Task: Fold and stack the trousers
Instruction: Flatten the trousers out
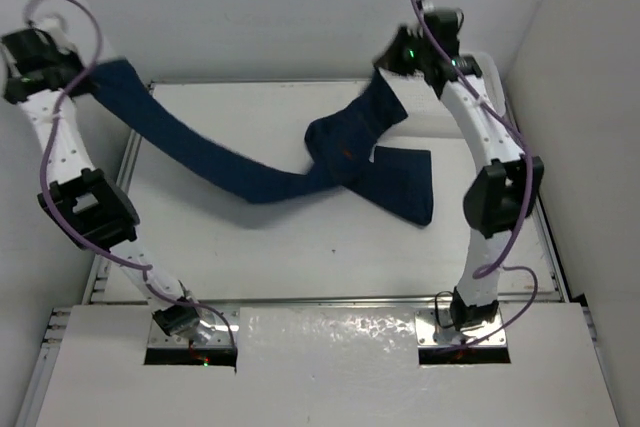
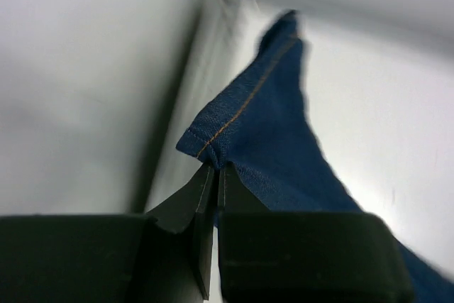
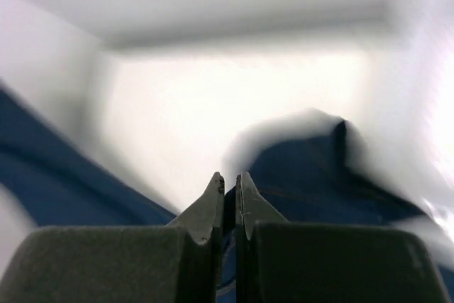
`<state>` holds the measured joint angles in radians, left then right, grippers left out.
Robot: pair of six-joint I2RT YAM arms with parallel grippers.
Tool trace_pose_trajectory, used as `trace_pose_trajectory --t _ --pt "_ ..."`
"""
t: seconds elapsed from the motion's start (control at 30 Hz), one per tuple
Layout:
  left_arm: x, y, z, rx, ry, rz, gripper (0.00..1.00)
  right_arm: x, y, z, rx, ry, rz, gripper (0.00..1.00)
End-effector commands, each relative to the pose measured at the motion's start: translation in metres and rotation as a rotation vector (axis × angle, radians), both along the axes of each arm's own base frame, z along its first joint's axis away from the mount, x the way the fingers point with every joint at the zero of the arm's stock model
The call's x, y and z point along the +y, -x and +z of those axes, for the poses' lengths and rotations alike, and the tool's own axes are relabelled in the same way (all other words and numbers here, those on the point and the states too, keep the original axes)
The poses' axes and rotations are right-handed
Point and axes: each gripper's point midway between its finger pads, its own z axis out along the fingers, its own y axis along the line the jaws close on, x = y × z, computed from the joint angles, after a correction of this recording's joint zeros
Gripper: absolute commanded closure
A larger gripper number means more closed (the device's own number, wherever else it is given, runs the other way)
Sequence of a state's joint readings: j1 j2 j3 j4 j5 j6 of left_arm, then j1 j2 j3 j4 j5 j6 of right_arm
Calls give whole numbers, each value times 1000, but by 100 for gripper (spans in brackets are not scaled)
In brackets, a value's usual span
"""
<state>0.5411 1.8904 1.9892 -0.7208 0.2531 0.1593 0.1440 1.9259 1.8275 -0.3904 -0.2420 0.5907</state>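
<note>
- While lifted at the far left, pinches a hem of the trousers [image 1: 250, 182] in the tightly closed left gripper [image 2: 215, 168].
- Sags onto the table [image 1: 300, 257] mid-scene, with one leg flat.
- Rises just right of centre into the right gripper [image 3: 229, 179], closed on them too.
</note>
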Motion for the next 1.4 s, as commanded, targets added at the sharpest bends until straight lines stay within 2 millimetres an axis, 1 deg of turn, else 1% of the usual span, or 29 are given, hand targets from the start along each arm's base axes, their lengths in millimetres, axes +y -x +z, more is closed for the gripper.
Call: trace_pose_trajectory --t 0.0,0.03,0.07,0.1,0.13,0.17,0.2,0.23,0.27,0.33,0.37,0.43,0.47,0.5,0.53,0.57,0.6,0.63,0.67,0.73,0.77,0.83,0.9,0.97,1.0,1.1,1.2,1.33,1.37 --pt "65 25 177 -464 -97 204 100 38 -7 213 -451 -207 111 100" --pt "76 37 204 -532 -140 229 100 33 0 244 -524 -235 105 100" --pt "76 45 226 -582 -171 228 100 19 1 251 -543 -250 79 100" --pt "77 49 234 -604 -187 226 100 10 5 263 -587 -283 58 100" --pt "66 56 255 -652 -226 194 100 -2 35 293 -657 -295 43 100" --pt "61 54 249 -648 -214 166 100 -16 26 247 -570 -281 -7 100" --pt "49 60 258 -670 -216 135 100 -25 31 241 -581 -266 -32 100" --pt "39 57 257 -680 -200 83 100 -40 47 249 -600 -255 -74 100" --pt "37 54 242 -658 -166 66 100 -47 45 209 -516 -247 -99 100" --pt "28 56 234 -640 -143 39 100 -62 65 172 -446 -241 -143 100" --pt "29 56 222 -611 -130 40 100 -66 74 161 -426 -236 -161 100" --pt "27 63 205 -545 -142 40 100 -96 92 132 -372 -209 -250 100" --pt "29 65 187 -487 -174 21 100 -121 113 104 -314 -193 -334 100" --pt "27 68 174 -452 -172 14 100 -133 125 86 -275 -184 -380 100" --pt "18 76 165 -416 -167 -3 100 -159 138 72 -248 -168 -458 100" --pt "16 80 135 -348 -134 -9 100 -173 153 37 -175 -143 -521 100" --pt "10 88 125 -307 -163 -38 100 -182 177 24 -133 -111 -564 100" --pt "6 98 100 -228 -131 -43 100 -203 194 -6 -63 -89 -643 100" --pt "2 106 65 -147 -92 -48 100 -213 207 -19 -26 -76 -685 100" --pt "-3 128 27 -18 -110 -58 100 -228 238 -49 61 -20 -768 100" --pt "-7 140 -6 68 -94 -72 100 -232 248 -61 102 13 -798 100" --pt "-9 161 -41 182 -74 -48 100 -231 258 -79 133 3 -819 100" --pt "-12 170 -52 229 -73 -61 100 -233 254 -80 130 -8 -827 100" --pt "-10 171 -53 239 -78 -58 100 -235 251 -77 132 -7 -829 100" --pt "-8 171 -52 245 -86 -56 100 -241 248 -66 111 10 -846 100" --pt "-4 166 -31 220 -121 -68 100 -254 247 -42 86 73 -875 100" --pt "-5 168 -33 240 -124 -93 100 -271 268 -45 130 176 -960 100" --pt "-18 189 -71 354 -76 -136 100 -285 316 -96 276 281 -1110 100" --pt "-25 199 -90 405 -48 -150 100 -284 334 -123 345 306 -1135 100"
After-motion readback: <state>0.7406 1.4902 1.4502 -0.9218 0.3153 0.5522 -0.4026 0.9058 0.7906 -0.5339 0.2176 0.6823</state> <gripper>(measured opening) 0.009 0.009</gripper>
